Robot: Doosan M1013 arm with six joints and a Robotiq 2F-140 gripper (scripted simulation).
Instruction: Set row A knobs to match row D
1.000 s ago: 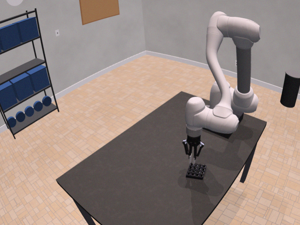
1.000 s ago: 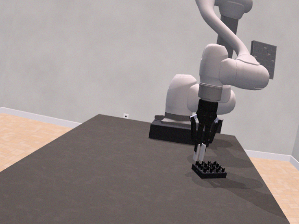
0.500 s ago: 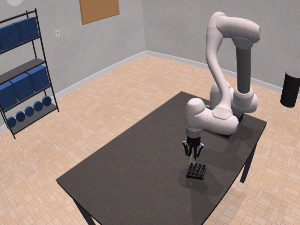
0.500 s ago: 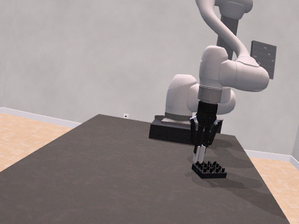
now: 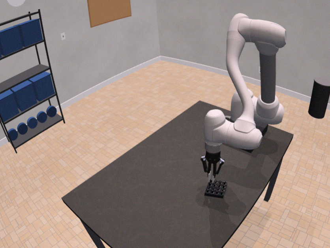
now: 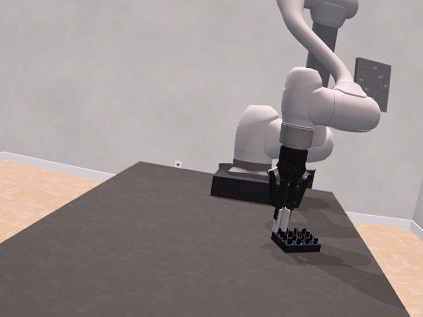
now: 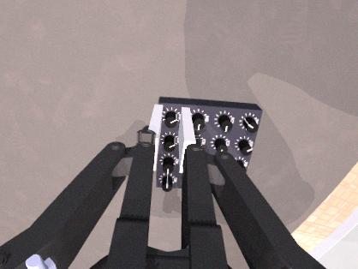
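Wrist view: two pale fingers (image 5: 209,176) (image 6: 285,219) stand slightly apart, straddling the leftmost column of four knobs (image 7: 170,120). The squarish knob box (image 5: 214,195) (image 6: 297,249) (image 7: 210,103) sits on the table (image 5: 160,173) (image 6: 153,263) (image 7: 86,86), its top edge slanting slightly down rightward.

Grey walls with a pale baseboard enclose a floor of light tan tiles (image 5: 128,96) (image 6: 32,188). A black-framed shelf rack (image 5: 59,109) bears blue bins (image 5: 23,95); a brown board (image 5: 110,12) hangs nearby. Soft shadows fall across the dark table (image 5: 149,173) (image 6: 176,270).
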